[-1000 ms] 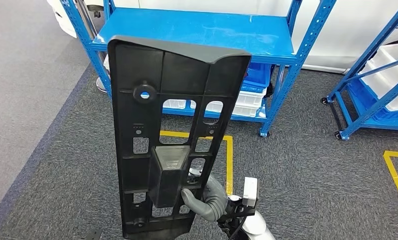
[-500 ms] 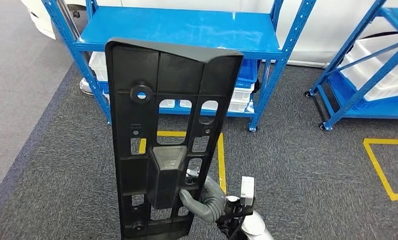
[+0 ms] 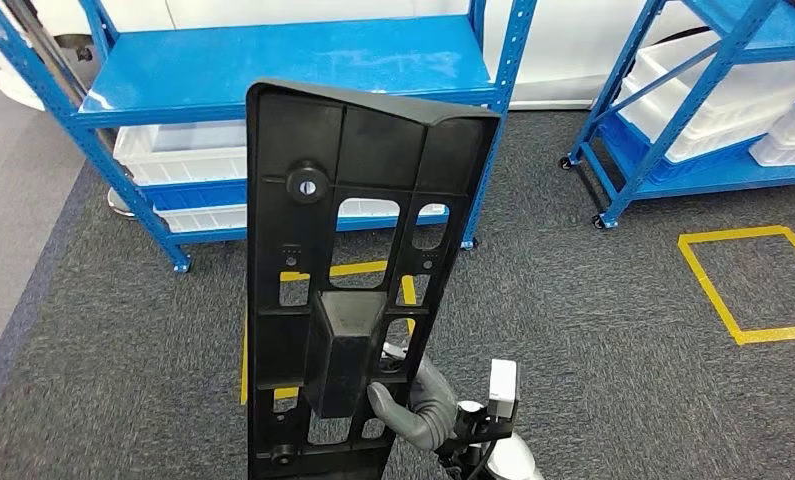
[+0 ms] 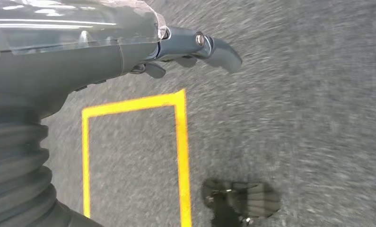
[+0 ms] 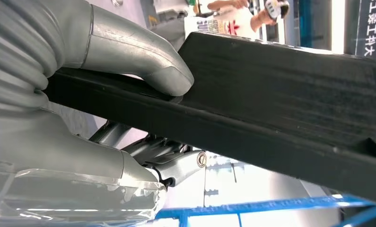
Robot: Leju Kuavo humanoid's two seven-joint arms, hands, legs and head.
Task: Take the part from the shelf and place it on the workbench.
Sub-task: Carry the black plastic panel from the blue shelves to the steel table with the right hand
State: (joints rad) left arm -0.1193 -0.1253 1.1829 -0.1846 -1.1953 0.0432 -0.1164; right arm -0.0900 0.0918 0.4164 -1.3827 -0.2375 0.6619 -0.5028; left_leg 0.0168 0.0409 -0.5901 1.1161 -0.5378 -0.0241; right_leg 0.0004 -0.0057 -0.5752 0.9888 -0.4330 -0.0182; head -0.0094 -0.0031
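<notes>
In the head view the part (image 3: 358, 260), a long black plastic panel with ribs, cut-outs and a boxy block low on its face, stands upright in front of me. My right hand (image 3: 418, 405) grips it near its lower end, thumb against the block. The right wrist view shows the thumb (image 5: 143, 56) pressed on the black part (image 5: 280, 94) and the fingers wrapped under its edge. In the left wrist view my left hand (image 4: 176, 47) hangs over the grey carpet, fingers loosely apart and holding nothing.
A blue shelf (image 3: 273, 65) stands ahead with white bins (image 3: 178, 150) on its lower level. Another blue rack (image 3: 693, 100) with white bins is at the right. Yellow tape squares (image 3: 738, 285) mark the carpet. A person (image 5: 233, 14) stands far off in the right wrist view.
The whole picture has shifted: the camera has turned, so the blue shelf sits further left and more of the right rack shows. The part stays upright in my right hand.
</notes>
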